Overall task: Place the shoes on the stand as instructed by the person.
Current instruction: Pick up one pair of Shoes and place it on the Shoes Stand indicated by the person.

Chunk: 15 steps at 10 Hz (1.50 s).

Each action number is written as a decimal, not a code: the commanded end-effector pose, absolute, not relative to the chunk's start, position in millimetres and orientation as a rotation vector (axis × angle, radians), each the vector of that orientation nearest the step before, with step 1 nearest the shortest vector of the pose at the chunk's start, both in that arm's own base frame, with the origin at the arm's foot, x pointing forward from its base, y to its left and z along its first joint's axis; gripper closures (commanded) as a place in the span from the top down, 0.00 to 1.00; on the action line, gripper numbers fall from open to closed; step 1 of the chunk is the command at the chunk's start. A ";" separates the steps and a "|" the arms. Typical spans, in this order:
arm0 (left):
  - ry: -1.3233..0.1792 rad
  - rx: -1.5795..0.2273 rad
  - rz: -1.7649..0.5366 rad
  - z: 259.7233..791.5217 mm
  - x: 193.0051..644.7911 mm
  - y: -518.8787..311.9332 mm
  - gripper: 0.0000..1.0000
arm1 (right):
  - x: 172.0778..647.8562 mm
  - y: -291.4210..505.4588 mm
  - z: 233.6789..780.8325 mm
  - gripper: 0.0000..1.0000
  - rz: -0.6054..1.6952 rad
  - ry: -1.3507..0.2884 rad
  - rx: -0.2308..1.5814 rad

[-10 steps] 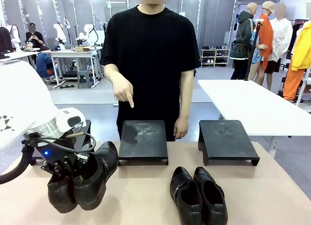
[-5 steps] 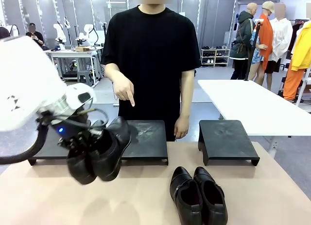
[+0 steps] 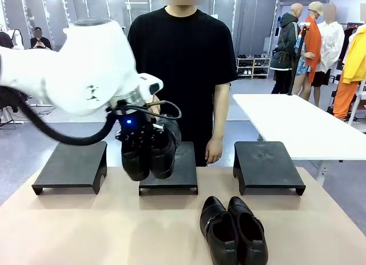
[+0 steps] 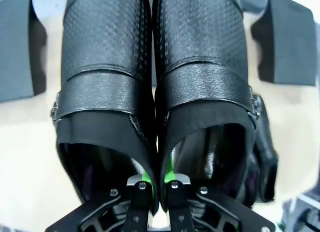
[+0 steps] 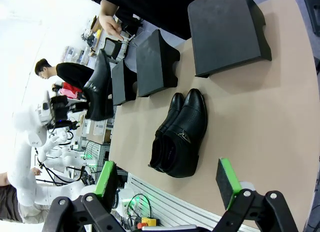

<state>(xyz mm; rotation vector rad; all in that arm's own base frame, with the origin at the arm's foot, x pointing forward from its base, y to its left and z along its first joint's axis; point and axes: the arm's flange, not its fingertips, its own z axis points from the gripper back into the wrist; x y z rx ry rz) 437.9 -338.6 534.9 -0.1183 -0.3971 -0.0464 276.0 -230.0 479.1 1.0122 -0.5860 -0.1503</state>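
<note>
Here, the left gripper [image 4: 151,184], jaws clamped on the inner collars of 2 glossy shoes [image 3: 150,156] that should handle stiff and slick, hangs seemingly above the middle stand [image 3: 184,178]; the right gripper [image 5: 166,181] has its jaws apart.

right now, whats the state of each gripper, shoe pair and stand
left gripper: shut on the chunky shoe pair, pinching their inner walls together
chunky shoe pair: in the air by the middle stand, toes toward the person
slim shoe pair: flat on the table, side by side
right gripper: open, empty
left stand: bare
middle stand: bare
right stand: bare
</note>
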 end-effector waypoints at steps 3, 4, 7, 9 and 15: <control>-0.440 -0.026 -0.057 513.7 512.1 -390.7 0.07 | 276.0 -230.4 480.6 1.00 -0.137 -0.602 1.021; -0.452 -0.022 -0.073 502.8 524.0 -393.8 0.07 | 276.0 -230.4 480.6 1.00 -0.137 -0.602 1.021; -0.478 -0.013 -0.052 479.6 552.9 -401.6 0.07 | 276.0 -230.4 480.6 1.00 -0.137 -0.602 1.021; -0.511 0.018 -0.049 466.2 566.1 -403.3 0.07 | 276.0 -230.4 480.6 1.00 -0.137 -0.602 1.021; -0.524 0.052 -0.075 439.3 579.8 -401.1 0.07 | 276.0 -230.4 480.6 1.00 -0.137 -0.602 1.021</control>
